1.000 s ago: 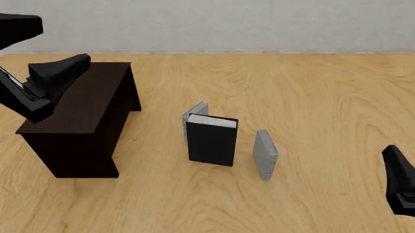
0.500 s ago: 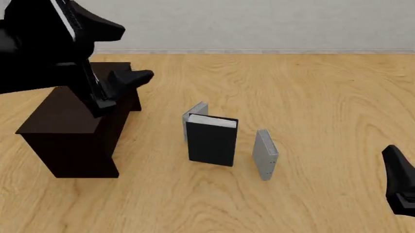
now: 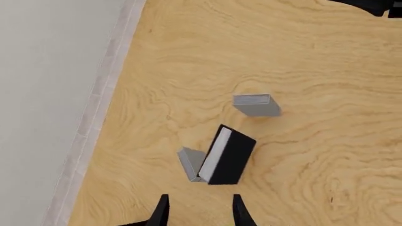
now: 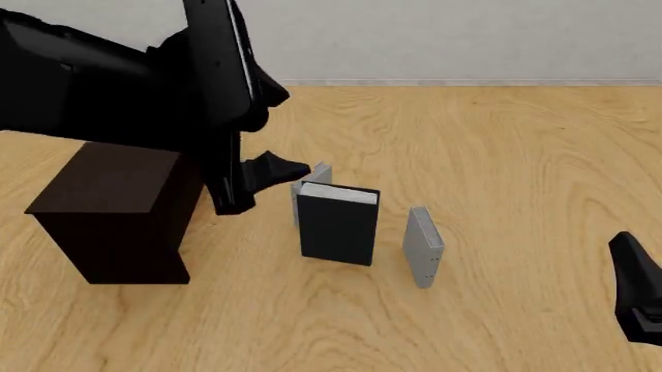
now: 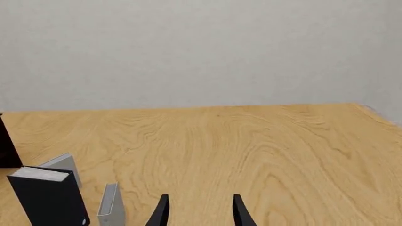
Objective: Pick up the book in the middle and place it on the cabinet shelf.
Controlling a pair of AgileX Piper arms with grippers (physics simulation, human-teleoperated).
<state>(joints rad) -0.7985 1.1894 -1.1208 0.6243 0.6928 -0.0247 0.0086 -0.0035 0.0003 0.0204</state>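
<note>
book: the black book (image 4: 337, 226) stands upright, spine vertical, between two grey books (image 4: 422, 246), beside the cabinet shelf (image 4: 116, 209)
nearer arm: left gripper (image 3: 197, 212), up and to the left of the book, fingers apart, empty
right gripper (image 5: 197, 212): parted, well off

Table surface (image 4: 497, 155): light wood, bold wavy grain, fills most of front view; same grain in both wrist views. Back wall (image 4: 466, 39): plain pale grey-white, faint mottled texture, unmarked. 1 thin lighter strip (image 4: 466, 81) runs along the join between wall and wood; shows as a pale band (image 3: 94, 108) in left wrist view. Light even and diffuse, soft faint shadows on the wood. Right wrist view: wall (image 5: 201, 47) fills upper half.
</note>
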